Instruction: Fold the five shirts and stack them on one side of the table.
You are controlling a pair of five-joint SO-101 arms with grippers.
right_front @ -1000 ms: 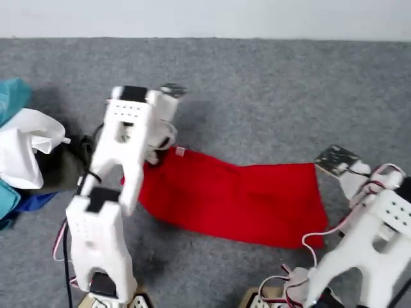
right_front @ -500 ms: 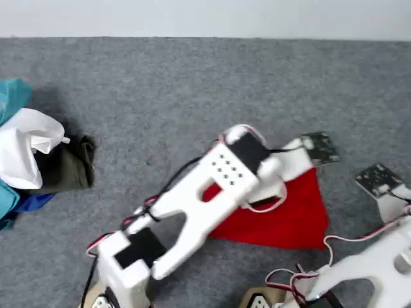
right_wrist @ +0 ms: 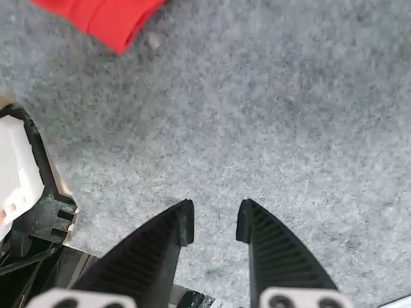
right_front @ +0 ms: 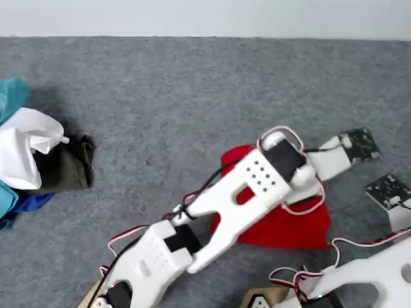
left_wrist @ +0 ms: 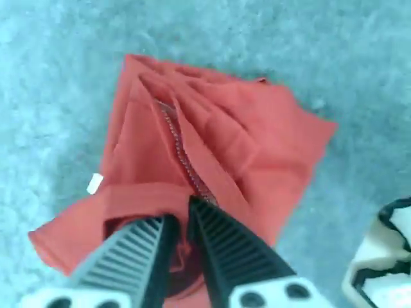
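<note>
The red shirt (right_front: 282, 226) lies bunched and doubled over on the grey carpet at the right of the table. In the left wrist view my left gripper (left_wrist: 180, 223) is shut on a fold of the red shirt (left_wrist: 212, 138), which shows a seam and a small white tag. The left arm (right_front: 257, 179) stretches from the front left across the shirt. My right gripper (right_wrist: 212, 221) hovers over bare carpet, with a corner of the red shirt (right_wrist: 109, 19) beyond it. The right arm (right_front: 379, 256) sits at the front right corner.
A pile of other shirts rests at the table's left edge: white (right_front: 26, 154), dark olive (right_front: 67, 168), teal and blue (right_front: 13, 199). Grey carpet (right_front: 192, 96) covers the table, and a pale wall runs along the far edge. The arm bases stand at the front edge.
The left arm swung from the shirt's left end over to the right, dragging that end across and folding the red shirt onto itself. The right arm drew back toward the right edge.
</note>
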